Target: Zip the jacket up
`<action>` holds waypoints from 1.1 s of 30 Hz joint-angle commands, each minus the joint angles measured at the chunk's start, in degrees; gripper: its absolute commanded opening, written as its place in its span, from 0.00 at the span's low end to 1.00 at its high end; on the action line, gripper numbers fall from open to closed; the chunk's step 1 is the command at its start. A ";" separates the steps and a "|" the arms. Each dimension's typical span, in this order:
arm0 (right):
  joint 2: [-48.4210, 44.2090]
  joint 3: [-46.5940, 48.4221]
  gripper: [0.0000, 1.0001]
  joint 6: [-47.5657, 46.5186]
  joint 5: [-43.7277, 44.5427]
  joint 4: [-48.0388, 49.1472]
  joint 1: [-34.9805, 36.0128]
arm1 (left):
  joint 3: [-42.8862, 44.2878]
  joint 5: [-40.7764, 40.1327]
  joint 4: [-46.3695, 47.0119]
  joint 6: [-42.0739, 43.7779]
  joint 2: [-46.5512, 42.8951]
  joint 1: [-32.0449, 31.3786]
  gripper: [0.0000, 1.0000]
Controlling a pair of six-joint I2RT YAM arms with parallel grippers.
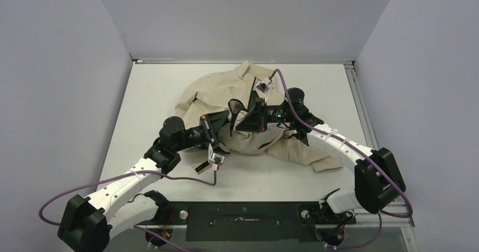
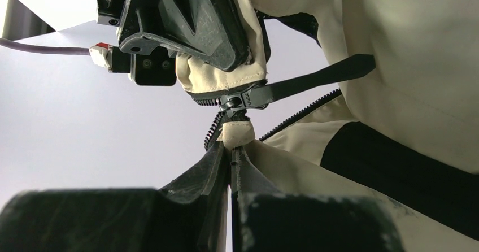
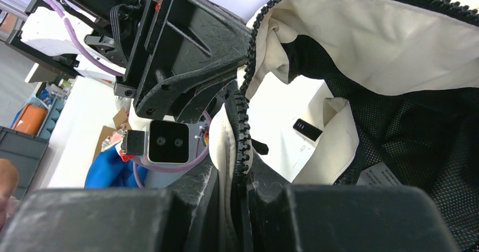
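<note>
Your left gripper [image 2: 230, 163] is clamped on the bottom hem of the large beige fabric jacket [image 1: 223, 88], crumpled mid white table [image 1: 152, 94]. The small metal zipper slider [image 2: 231, 101] sits just past those fingertips, its flat black pull tab [image 2: 316, 77] sticking out to the right. Your right gripper [image 3: 240, 179] is pinched on the toothed jacket edge just beyond the slider, so the slider lies between both. The right looks nearer the tab, and the zipper line likely runs on away from your left.

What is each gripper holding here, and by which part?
Both hold the jacket at its zipper edge: the left gripper pinches cream fabric right beside the zipper slider; the right gripper clamps the toothed edge.
</note>
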 commanded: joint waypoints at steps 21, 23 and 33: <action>1.34 2.13 0.05 -2.21 -0.13 2.32 0.07 | 3.39 -1.61 0.99 -1.29 -0.76 -0.85 0.00; 1.23 2.25 0.05 -1.96 -0.21 2.66 0.04 | 3.30 -1.75 0.76 -1.11 -0.86 -0.85 0.00; 0.46 2.08 0.05 -0.61 -0.32 4.01 -0.22 | 3.21 -1.77 0.66 -0.75 -0.68 -0.94 0.00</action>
